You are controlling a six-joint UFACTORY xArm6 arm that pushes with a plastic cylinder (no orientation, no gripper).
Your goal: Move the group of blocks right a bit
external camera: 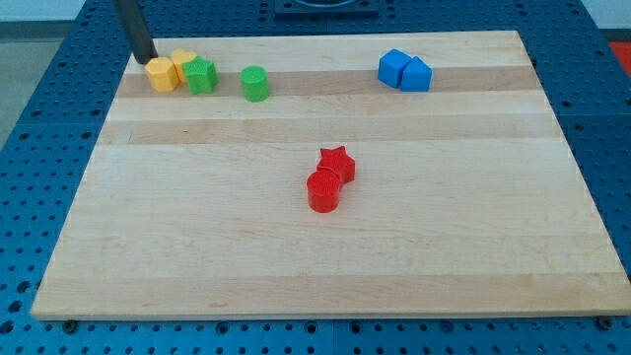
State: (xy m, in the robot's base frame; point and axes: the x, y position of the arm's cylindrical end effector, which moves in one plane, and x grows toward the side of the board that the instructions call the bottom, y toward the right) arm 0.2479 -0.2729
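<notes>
Wooden board (296, 256), my tip (145, 59) beside orange block (162, 74)

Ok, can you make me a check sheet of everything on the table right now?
Surface: wooden board on a blue pegboard.
Job's things: orange block, yellow block and green block clustered at the view's top left; green cylinder just right of them, apart.
Clutter: two blue blocks touching; red star against red cylinder.
Grippers: none; my tip sits just left of the orange block.
Cables: nothing seen.
Surroundings: grey floor at the left, a dark fixture at the top edge, something red at the top right corner.
</notes>
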